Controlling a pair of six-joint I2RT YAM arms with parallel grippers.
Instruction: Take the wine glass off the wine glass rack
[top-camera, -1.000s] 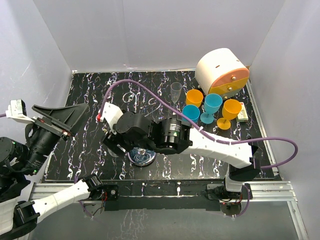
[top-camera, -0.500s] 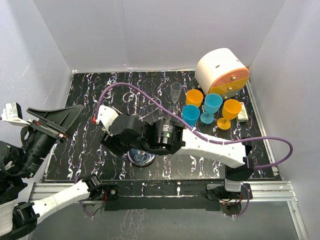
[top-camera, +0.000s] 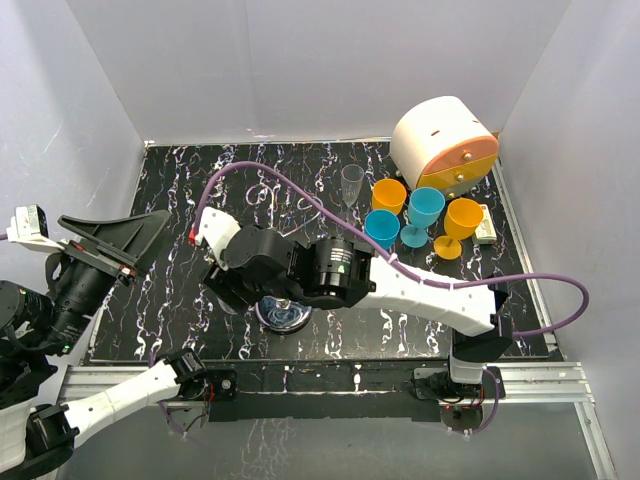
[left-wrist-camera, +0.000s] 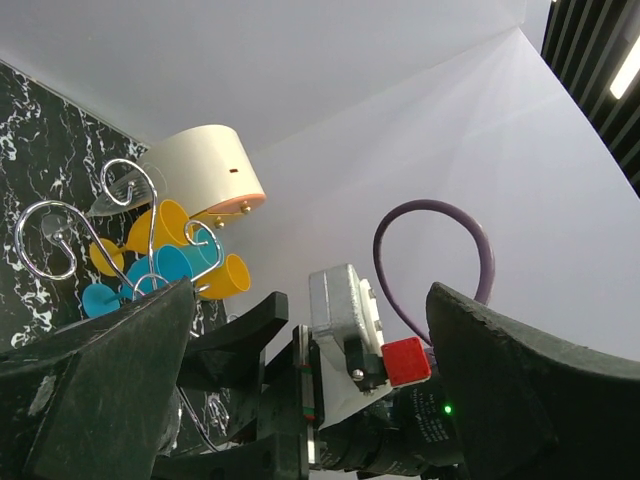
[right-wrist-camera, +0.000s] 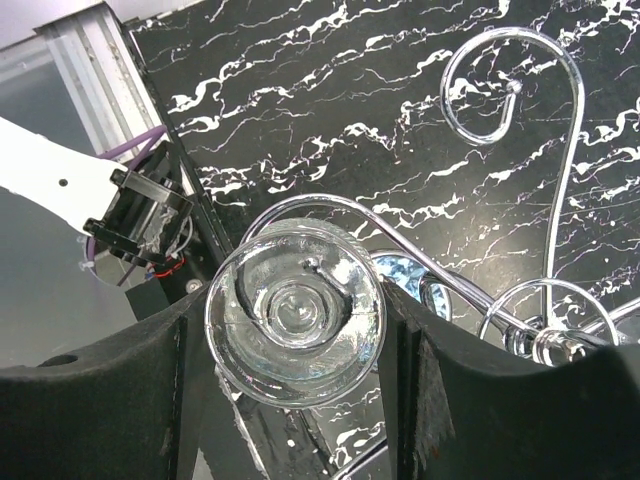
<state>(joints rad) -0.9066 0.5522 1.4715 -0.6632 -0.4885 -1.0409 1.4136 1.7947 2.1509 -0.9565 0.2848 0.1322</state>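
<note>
Gripping from both sides, the right tool (right-wrist-camera: 295, 310) has its two dark fingers pressed against the foot of the wine glass (right-wrist-camera: 297, 345), clenched on it. The glass's round clear foot faces the wrist camera, and a curved wire arm of the wine glass rack (top-camera: 283, 316) runs across the top of that foot, so the glass is on the rack. From above, the right arm stretches across the black marbled desk (top-camera: 180, 180) and hides the glass; only the rack's shiny round base shows, near the front edge. The left tool (left-wrist-camera: 310, 290) hangs over the desk's left edge, its fingers spread wide and released, holding nothing. Blue and orange cups (top-camera: 425, 207) stand close together at the far right, beside a cream round box (top-camera: 440, 135)
</note>
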